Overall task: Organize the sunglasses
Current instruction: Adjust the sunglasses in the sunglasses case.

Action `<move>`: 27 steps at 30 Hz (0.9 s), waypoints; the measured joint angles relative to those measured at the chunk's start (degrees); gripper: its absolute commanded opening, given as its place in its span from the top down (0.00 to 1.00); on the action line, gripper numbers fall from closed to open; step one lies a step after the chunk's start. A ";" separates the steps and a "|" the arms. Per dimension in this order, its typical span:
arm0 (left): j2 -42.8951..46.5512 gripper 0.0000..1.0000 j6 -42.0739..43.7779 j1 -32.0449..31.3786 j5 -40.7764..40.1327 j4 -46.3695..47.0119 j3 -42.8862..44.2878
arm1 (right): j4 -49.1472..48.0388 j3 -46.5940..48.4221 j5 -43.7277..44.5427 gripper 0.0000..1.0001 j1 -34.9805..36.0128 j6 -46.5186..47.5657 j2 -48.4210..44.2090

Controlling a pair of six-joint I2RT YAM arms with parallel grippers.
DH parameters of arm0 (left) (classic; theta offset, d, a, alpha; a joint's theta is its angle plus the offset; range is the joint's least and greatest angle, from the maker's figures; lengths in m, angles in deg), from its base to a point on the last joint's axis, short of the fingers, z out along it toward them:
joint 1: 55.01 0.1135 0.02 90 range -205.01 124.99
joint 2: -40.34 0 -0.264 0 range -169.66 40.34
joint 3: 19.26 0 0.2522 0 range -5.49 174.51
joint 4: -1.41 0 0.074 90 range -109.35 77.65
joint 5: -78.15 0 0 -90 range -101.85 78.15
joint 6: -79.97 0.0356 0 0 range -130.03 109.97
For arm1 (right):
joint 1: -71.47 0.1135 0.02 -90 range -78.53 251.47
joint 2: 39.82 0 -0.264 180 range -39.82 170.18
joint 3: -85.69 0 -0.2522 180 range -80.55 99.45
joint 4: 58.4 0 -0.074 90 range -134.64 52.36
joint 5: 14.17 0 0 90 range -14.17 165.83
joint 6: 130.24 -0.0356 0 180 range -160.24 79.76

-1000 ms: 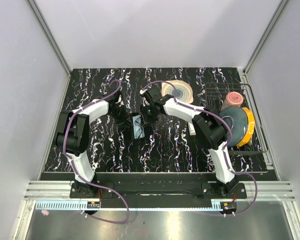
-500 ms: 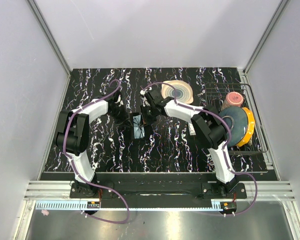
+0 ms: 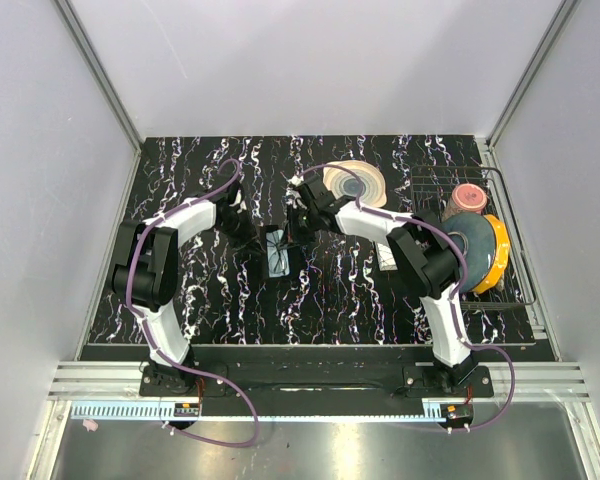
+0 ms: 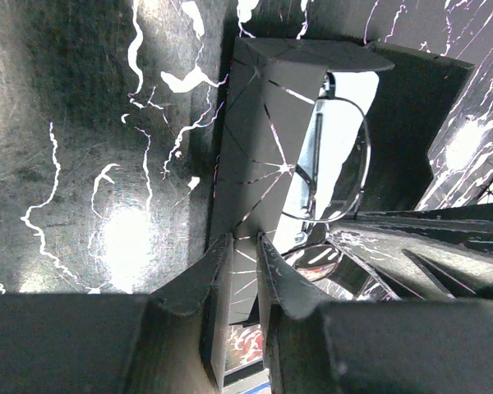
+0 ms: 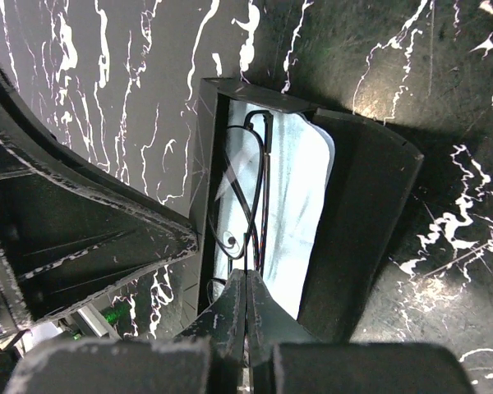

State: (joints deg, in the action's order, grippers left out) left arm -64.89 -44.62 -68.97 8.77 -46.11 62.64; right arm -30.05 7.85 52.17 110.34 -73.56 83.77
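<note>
Welp, my right gripper just snapped together empty over the thin-rimmed sunglasses lying inside the open flat black case, left gripper clamped on its wall, so lid-closing's probably next.

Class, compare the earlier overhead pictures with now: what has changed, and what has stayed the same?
The right gripper has closed its fingers above the open case. The left gripper stays clamped on the case's wall, and the sunglasses remain lying inside.
</note>
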 measured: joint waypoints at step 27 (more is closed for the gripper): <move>-0.31 0.82 -2.14 0.37 0.52 -0.15 0.00 | -3.02 -2.60 9.18 1.00 3.15 -5.68 -1.16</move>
State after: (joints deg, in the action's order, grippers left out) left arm -65.19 -46.76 -68.60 9.29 -46.26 62.64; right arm -33.06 5.25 61.35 113.49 -79.24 82.61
